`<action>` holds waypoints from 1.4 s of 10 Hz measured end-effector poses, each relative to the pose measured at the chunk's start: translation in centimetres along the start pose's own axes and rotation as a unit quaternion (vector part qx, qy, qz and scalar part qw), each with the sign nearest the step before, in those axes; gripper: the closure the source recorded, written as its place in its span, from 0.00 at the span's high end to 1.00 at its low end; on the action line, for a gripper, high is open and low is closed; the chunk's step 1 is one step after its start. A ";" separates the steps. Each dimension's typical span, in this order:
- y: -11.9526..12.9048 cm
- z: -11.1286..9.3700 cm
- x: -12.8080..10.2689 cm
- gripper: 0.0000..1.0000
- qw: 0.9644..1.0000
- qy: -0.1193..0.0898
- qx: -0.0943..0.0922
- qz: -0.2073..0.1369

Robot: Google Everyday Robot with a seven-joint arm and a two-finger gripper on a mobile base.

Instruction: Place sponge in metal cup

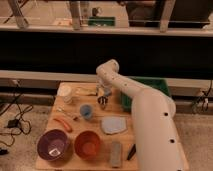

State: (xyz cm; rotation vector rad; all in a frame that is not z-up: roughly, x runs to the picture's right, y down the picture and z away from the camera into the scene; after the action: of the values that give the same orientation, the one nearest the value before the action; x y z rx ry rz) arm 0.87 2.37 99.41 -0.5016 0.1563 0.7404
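Note:
My white arm reaches in from the lower right and bends down over the wooden table (pixel 75 127). The gripper (pixel 103 98) hangs at the table's back middle, just right of a light-blue plastic cup (pixel 86 111). Its fingers look open. A small dark shape right under the fingertips appears to be the metal cup (pixel 102 105), plainly visible. The sponge is in view.
A flat grey-blue slab (pixel 114 125) lies right of the blue cup. An orange bowl (pixel 88 144) and a purple bowl (pixel 53 145) stand at the front, beside a grey bar (pixel 116 152). A green bin (pixel 152 84) sits behind my arm. A white cup (pixel 64 92) stands at the back left.

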 end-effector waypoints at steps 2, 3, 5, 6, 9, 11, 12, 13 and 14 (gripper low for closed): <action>3.0 0.9 -0.7 0.80 0.999 0.006 -0.015 -0.028; 4.1 1.1 -1.1 0.80 0.999 0.007 -0.019 -0.040; 4.6 1.5 -1.3 0.80 0.998 0.007 -0.023 -0.050; 4.6 1.5 -1.3 0.80 0.998 0.007 -0.023 -0.050; 4.7 1.5 -1.4 0.80 0.998 0.007 -0.023 -0.051; 4.8 1.5 -1.4 0.80 0.998 0.008 -0.023 -0.051; 4.8 1.6 -1.4 0.80 0.998 0.008 -0.024 -0.051; 4.8 1.6 -1.4 0.80 0.998 0.008 -0.024 -0.051; 4.9 1.6 -1.4 0.80 0.998 0.008 -0.024 -0.051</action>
State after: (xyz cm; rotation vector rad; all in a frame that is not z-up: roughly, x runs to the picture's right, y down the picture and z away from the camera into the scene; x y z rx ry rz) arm -3.52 5.37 99.41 -0.5574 0.1270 0.6408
